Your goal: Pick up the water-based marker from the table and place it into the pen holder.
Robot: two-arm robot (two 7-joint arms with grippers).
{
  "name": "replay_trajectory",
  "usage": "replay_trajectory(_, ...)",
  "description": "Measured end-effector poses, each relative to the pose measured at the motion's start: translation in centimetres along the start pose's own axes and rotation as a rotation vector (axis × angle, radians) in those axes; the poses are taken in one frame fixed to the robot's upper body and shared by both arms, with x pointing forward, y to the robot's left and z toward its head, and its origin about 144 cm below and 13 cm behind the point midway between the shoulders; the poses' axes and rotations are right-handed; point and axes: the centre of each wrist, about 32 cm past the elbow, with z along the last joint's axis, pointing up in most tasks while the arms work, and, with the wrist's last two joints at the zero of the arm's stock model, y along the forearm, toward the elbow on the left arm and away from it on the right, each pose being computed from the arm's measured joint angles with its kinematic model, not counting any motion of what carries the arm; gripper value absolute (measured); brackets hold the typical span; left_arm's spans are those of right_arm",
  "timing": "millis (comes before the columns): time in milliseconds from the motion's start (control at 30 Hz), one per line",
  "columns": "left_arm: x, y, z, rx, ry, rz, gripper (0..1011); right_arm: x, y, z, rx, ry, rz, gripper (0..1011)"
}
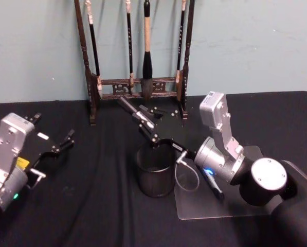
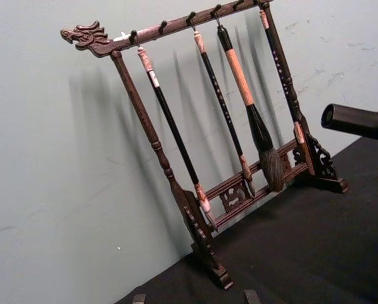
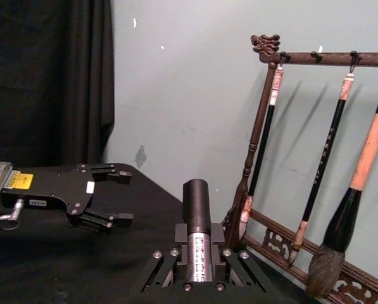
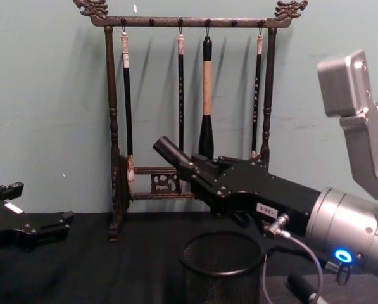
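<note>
My right gripper (image 1: 147, 126) is shut on the water-based marker (image 1: 127, 106), a dark cylinder that sticks out tilted from between the fingers. It hangs just above and behind the rim of the pen holder (image 1: 156, 177), a round black mesh cup on the table (image 1: 91, 206). From the chest view the marker (image 4: 170, 152) points up and left out of the right gripper (image 4: 204, 177), over the pen holder (image 4: 223, 272). The right wrist view has the marker (image 3: 197, 209) clamped between its fingers. My left gripper (image 1: 60, 146) rests open at the left, holding nothing.
A tall dark wooden rack (image 1: 138, 87) hung with calligraphy brushes stands at the back against the wall. A grey mat (image 1: 204, 208) lies right of the cup, with another dark pen (image 1: 213, 184) on it under my right arm.
</note>
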Motion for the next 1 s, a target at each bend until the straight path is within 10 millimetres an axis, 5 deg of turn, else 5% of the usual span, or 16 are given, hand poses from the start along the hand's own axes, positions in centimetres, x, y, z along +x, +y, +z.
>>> replay_trajectory(833,0.00,0.00,0.00,0.000,0.000,0.000,1009,-0.20,0.29,-0.47,-0.014,0.028,0.008,214)
replay_trajectory(1000,0.00,0.00,0.00,0.000,0.000,0.000,1009,-0.19,0.29,-0.46,-0.014,0.027,0.008,334)
